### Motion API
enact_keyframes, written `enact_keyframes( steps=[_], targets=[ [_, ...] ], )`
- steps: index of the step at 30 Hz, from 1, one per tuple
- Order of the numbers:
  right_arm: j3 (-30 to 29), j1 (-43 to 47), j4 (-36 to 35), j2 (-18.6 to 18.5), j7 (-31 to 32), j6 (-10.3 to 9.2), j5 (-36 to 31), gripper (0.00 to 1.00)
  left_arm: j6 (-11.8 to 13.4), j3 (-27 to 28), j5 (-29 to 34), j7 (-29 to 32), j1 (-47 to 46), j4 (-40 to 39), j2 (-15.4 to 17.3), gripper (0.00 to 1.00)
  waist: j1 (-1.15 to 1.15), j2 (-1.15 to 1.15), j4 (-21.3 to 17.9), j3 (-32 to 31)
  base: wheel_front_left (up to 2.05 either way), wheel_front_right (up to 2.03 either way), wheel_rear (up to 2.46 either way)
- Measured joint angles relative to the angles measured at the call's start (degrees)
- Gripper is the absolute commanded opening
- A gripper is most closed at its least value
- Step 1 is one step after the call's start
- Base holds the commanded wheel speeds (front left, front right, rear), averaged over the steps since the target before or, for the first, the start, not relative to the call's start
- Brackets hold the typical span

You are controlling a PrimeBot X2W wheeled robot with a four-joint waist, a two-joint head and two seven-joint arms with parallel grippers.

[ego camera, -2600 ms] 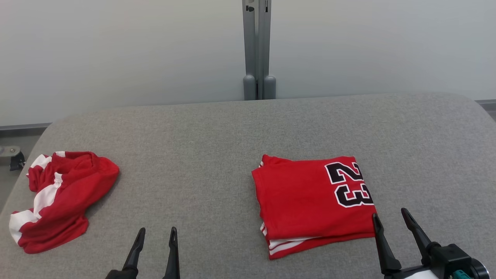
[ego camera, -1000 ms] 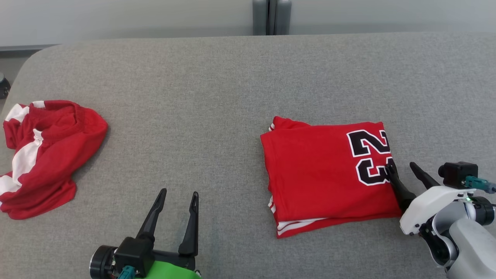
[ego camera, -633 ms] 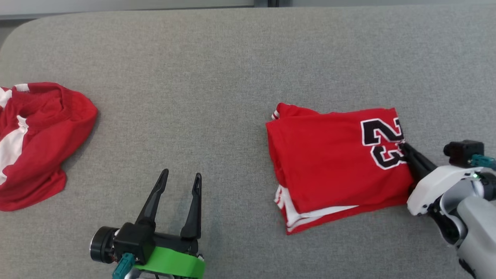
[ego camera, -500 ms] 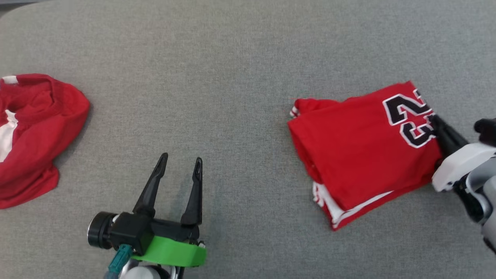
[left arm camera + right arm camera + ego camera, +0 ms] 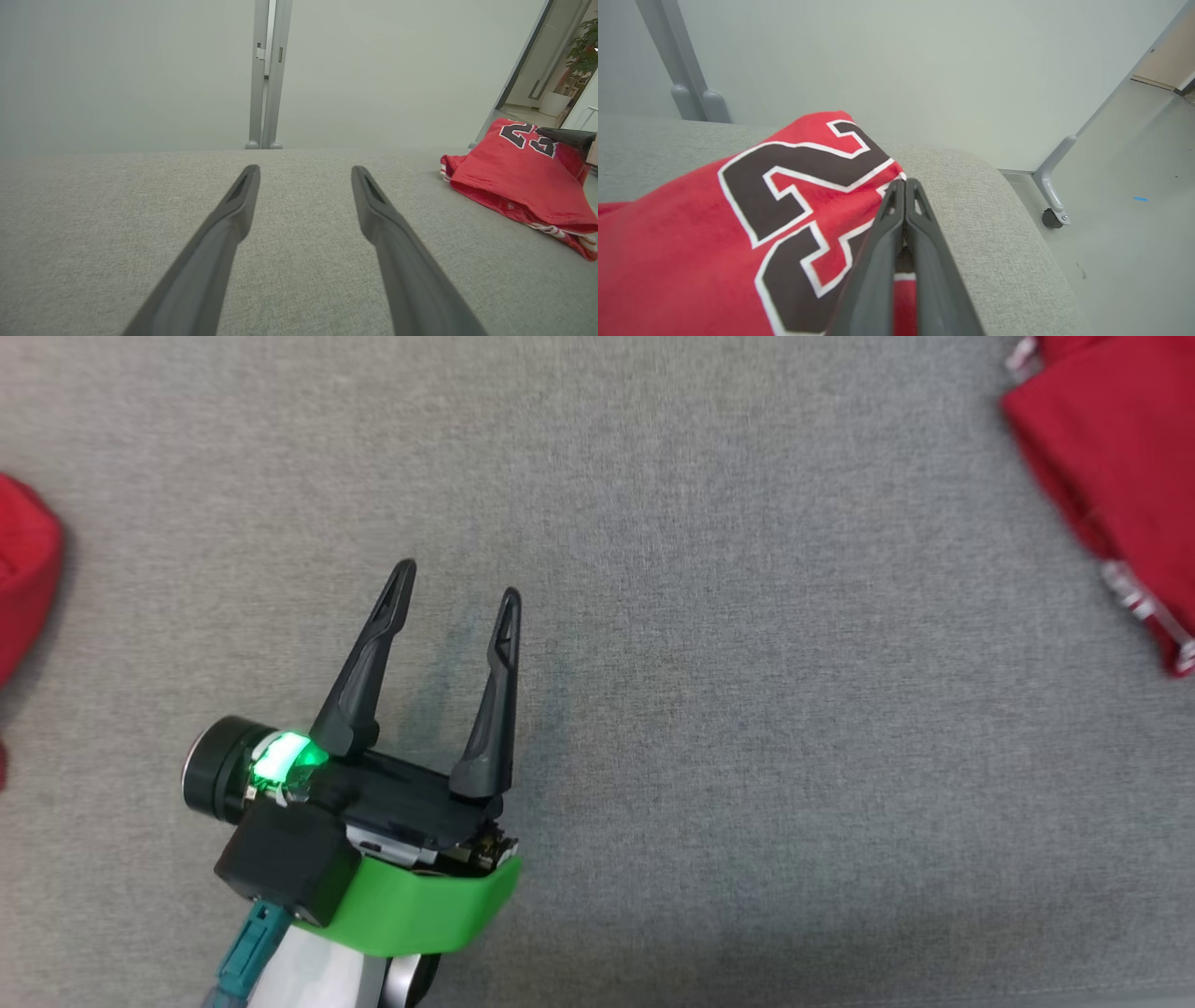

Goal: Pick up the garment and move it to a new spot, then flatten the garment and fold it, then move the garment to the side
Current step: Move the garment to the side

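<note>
The folded red garment (image 5: 1111, 448) with a black "23" (image 5: 803, 196) lies at the upper right edge of the head view, on the grey padded table (image 5: 747, 709). My right gripper (image 5: 905, 184) is shut on the garment's edge beside the number, near the table's right end. In the left wrist view the garment (image 5: 509, 177) sits at the right, its far side raised where the right gripper's fingers (image 5: 560, 136) hold it. My left gripper (image 5: 457, 583) hovers open over bare table, well to the garment's left, nothing between its fingers (image 5: 243, 196).
A second, crumpled red garment (image 5: 23, 579) lies at the table's far left. The table's rounded right edge (image 5: 1017, 224) drops to the floor, where a grey leg with a caster (image 5: 1052, 205) stands. A pale wall with a grey post (image 5: 266, 74) runs behind the table.
My right gripper has closed on the garment's edge and pulled it to the right, skewing it. The head camera has tipped down and closer. The left gripper stays open.
</note>
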Motion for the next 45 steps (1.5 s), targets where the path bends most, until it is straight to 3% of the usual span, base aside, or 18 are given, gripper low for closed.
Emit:
enact_keyframes(
  steps=[6, 17, 18, 19, 23, 26, 31, 36, 45],
  targets=[
    [-11.12, -0.74, -0.09, -4.56, 3.56, 0.0, -6.1, 0.0, -0.54, -0.63, 0.78, 0.01, -2.19, -2.86, 0.48, 1.0, 0.0, 0.0, -0.85, 6.16, 0.0, 0.0, 0.0],
    [-29.09, 6.51, -3.59, -3.58, 8.46, 0.01, -16.03, 0.0, -0.78, -0.56, 2.32, 0.01, -2.97, -3.11, 1.72, 1.0, 0.0, 0.0, -0.03, 10.46, 0.0, 0.0, 0.0],
    [-30.78, 6.71, -3.81, -3.22, 8.82, 0.01, -17.38, 0.1, -0.78, -0.66, 2.32, 0.02, -2.97, -3.03, 1.72, 1.0, 0.0, 0.0, 0.26, 10.33, 0.0, 0.0, 0.0],
    [-32.56, 6.77, -4.07, -2.9, 8.79, 0.01, -19.76, 1.0, -0.78, -0.69, 2.32, 0.02, -2.98, -3.01, 1.71, 1.0, -0.01, 0.0, 0.54, 10.16, 0.0, 0.0, 0.0],
    [-35.27, 6.51, -6.98, -0.16, 5.91, 0.0, -26.88, 1.0, -0.74, -0.67, 2.29, 0.02, -3.0, -2.54, 1.6, 1.0, -0.01, 0.0, 1.35, 8.84, 0.0, 0.0, 0.0],
    [-33.21, 5.72, -8.94, 3.79, 3.37, 0.0, -30.15, 1.0, -0.48, -0.64, 1.89, 0.02, -2.97, -1.4, 1.37, 1.0, -0.01, 0.0, 1.81, 7.21, 0.0, 0.0, 0.0],
    [-25.27, 5.92, -9.8, 11.41, -0.62, -0.01, -29.89, 1.0, 0.43, 0.51, -0.63, 0.02, -2.58, 1.34, 0.79, 1.0, -0.01, 0.0, 2.41, 3.33, 0.0, 0.0, 0.0],
    [-14.78, 10.84, -12.9, 19.27, -3.01, 0.0, -25.5, 1.0, 1.32, 3.5, -2.63, 0.01, -0.46, 5.33, 0.34, 1.0, -0.02, 0.0, 2.82, -1.95, 0.0, 0.0, 0.0],
    [-1.72, 20.84, -24.06, 29.11, -3.68, -0.01, -18.31, 1.0, 1.92, 8.24, -3.89, 0.02, 4.1, 14.81, 0.03, 1.0, -0.02, 0.0, 2.85, -12.72, 0.0, 0.0, 0.0]
  ],
)
